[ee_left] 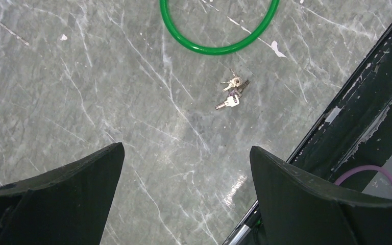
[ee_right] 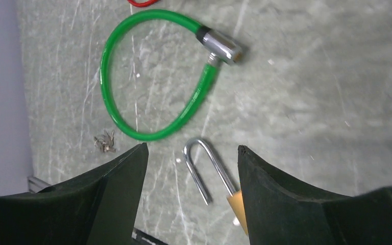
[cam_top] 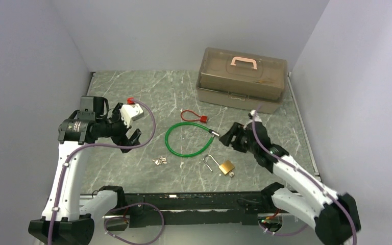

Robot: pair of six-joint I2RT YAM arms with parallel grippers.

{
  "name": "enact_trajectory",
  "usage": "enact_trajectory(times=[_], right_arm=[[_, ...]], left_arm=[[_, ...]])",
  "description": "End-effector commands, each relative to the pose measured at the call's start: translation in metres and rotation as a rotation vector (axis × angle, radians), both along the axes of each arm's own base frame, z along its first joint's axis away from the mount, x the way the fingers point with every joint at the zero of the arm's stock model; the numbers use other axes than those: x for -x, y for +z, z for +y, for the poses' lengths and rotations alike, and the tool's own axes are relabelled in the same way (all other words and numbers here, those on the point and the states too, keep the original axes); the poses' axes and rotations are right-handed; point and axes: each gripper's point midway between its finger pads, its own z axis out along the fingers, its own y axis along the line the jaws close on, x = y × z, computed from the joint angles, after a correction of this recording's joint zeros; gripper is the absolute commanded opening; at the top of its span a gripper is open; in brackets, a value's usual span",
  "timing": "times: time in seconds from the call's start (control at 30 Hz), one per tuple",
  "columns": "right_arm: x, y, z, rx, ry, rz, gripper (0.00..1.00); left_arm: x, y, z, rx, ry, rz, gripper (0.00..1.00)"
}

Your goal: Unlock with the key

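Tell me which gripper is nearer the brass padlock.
Right. The right gripper hovers close over the padlock, which shows between its fingers in the wrist view. The left gripper is well off to the padlock's left, beyond the keys.

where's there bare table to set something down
Bare: the back left of the table, left of the toolbox, and the front strip between keys and padlock. Crowded: the middle, around the green cable.
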Motion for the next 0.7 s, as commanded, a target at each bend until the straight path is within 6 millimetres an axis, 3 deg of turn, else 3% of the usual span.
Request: enact_trajectory(times=[0.0,0.17,0.27,0.43,0.57,0.67], right_arm=[[-0.042,0.041,0.044,0.081,0.126,-0.168,0.67],[-0.069,0.047,0.104,0.226,0.271,-0.195,0.66],[-0.074,0.045,0.142,0.244,0.373,-0.208,0.64],[-0.053,0.030,0.202,0.278,0.568,-0.225,0.60],[-0.046,0.006,0.217,0.299,0.601,-0.180,0.60],[-0.039,0.006,0.233,0.292,0.656,-0.202,0.60]], left_arm=[[-0.007,-0.005,0.000,0.010,0.010,-0.029,0.99],[-0.010,-0.027,0.002,-0.008,-0.009,0.001,0.99],[-0.011,-0.039,0.005,-0.011,-0.018,0.033,0.99],[-0.017,-0.051,0.017,0.021,0.034,0.063,0.99],[-0.023,-0.056,0.028,0.027,0.083,0.070,0.99],[-0.026,-0.061,0.034,0.017,0.123,0.079,0.99]])
